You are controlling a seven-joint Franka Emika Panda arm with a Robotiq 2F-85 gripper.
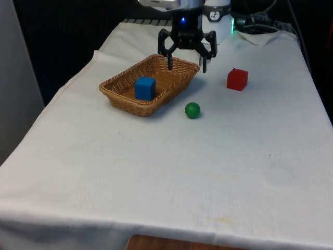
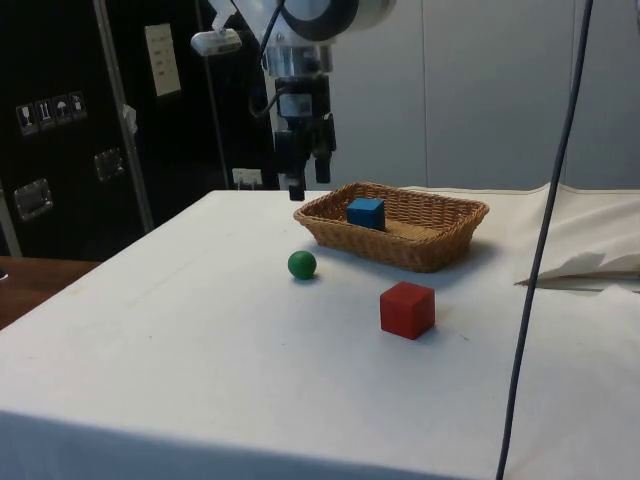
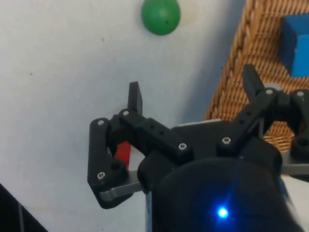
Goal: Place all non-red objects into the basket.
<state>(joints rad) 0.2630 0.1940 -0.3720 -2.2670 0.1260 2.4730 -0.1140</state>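
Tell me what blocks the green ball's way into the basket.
Nothing visible does. The green ball lies on bare cloth just beside the basket; only its wicker wall must be cleared. The red cube sits off to the side.

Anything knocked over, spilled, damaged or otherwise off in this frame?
Nothing stands out. The basket sits flat with the blue cube inside; the green ball and red cube rest apart on the cloth. The gripper hangs open and empty at the basket's rim.
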